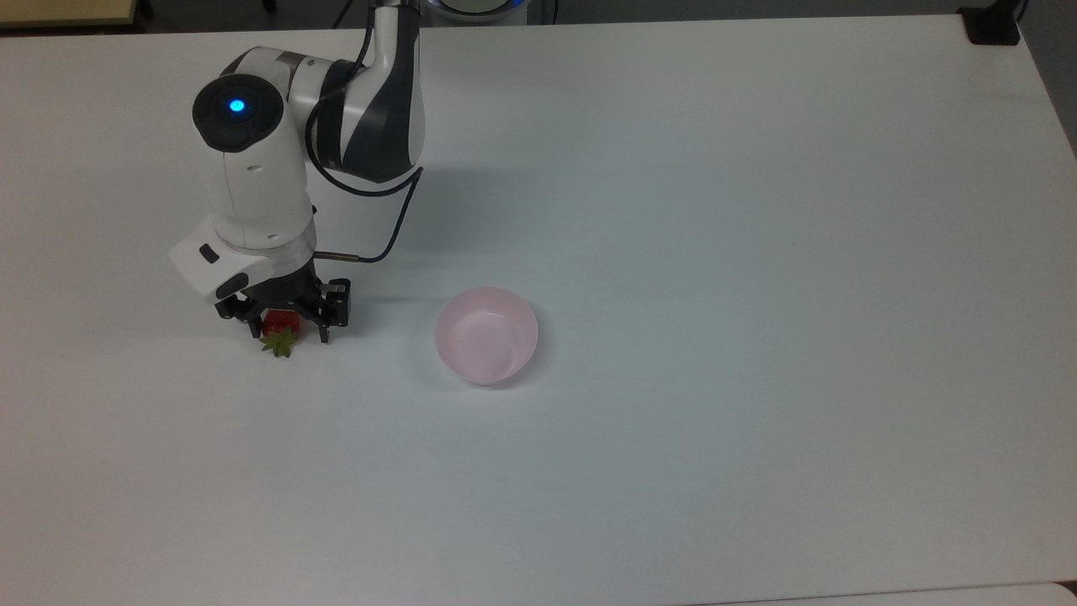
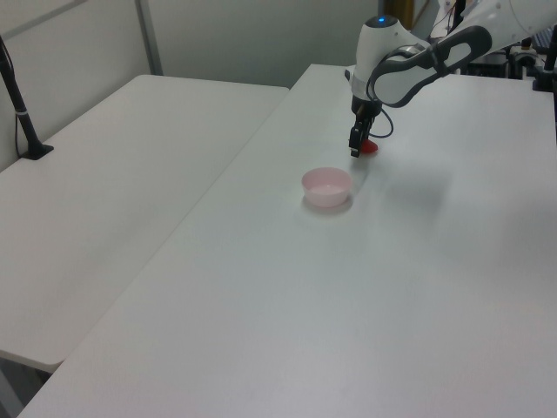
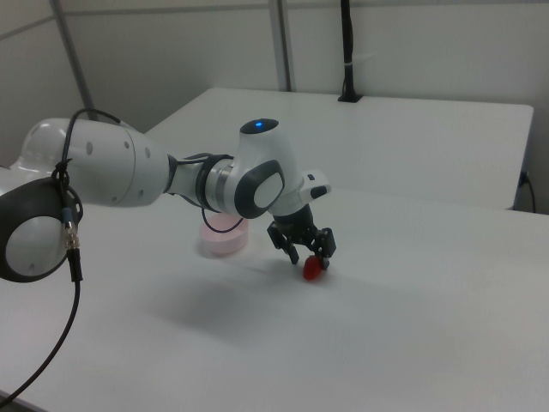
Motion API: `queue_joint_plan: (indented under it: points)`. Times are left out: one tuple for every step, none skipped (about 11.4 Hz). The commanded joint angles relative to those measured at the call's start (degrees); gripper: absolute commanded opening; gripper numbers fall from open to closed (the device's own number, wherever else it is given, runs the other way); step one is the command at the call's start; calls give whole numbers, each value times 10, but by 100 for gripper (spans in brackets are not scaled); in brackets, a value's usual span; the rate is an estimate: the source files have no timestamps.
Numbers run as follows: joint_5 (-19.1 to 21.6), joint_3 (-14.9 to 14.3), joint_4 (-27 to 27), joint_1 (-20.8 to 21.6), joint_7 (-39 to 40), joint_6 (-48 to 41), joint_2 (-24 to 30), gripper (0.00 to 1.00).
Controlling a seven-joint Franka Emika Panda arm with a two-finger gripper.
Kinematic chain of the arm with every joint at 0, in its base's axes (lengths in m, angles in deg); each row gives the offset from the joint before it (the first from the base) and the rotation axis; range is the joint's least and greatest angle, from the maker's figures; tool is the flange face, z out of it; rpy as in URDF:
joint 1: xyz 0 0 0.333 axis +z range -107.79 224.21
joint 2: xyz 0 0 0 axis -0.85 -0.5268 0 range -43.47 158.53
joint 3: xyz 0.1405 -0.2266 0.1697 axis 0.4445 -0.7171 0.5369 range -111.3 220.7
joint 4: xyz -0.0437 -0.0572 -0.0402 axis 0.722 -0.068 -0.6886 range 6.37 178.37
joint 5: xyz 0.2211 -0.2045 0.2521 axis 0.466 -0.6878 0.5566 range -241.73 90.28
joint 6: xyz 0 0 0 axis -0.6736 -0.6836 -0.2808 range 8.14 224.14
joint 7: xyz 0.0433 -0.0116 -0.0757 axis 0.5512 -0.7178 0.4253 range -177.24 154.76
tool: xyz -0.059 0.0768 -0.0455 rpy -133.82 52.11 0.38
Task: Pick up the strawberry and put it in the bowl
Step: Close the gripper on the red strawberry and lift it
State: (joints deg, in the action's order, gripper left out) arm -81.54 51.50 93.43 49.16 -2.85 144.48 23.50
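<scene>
Even, diffuse overhead lighting; bright white table (image 1: 757, 252) shows slight glare toward 9 o'clock in the top view. Soft arm (image 1: 252, 185) shadow falls toward 3 o'clock. Mild softness throughout; faint darkening toward the top view's corners.

The arm reaches to the top view's left, wrist bent downward, its gripper (image 1: 289, 333) low at the table, fingers (image 3: 294, 254) spread apart, pointing down.
</scene>
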Motion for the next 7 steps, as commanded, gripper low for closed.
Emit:
queue_joint_plan:
  points:
    - [-5, 0, 3, -4, -12, 9, -1, 52]
    - [-3, -1, 3, -3, -12, 8, -1, 34]
    - [-4, -1, 3, -2, -14, 4, 3, 27]
    - [-4, 0, 3, 1, -15, 1, 11, 23]
    - [-4, 0, 3, 3, -16, -9, 19, 23]
    - [-3, 3, 3, 5, -16, -32, 33, 24]
    - [4, 5, 2, 19, -19, -56, 48, 24]
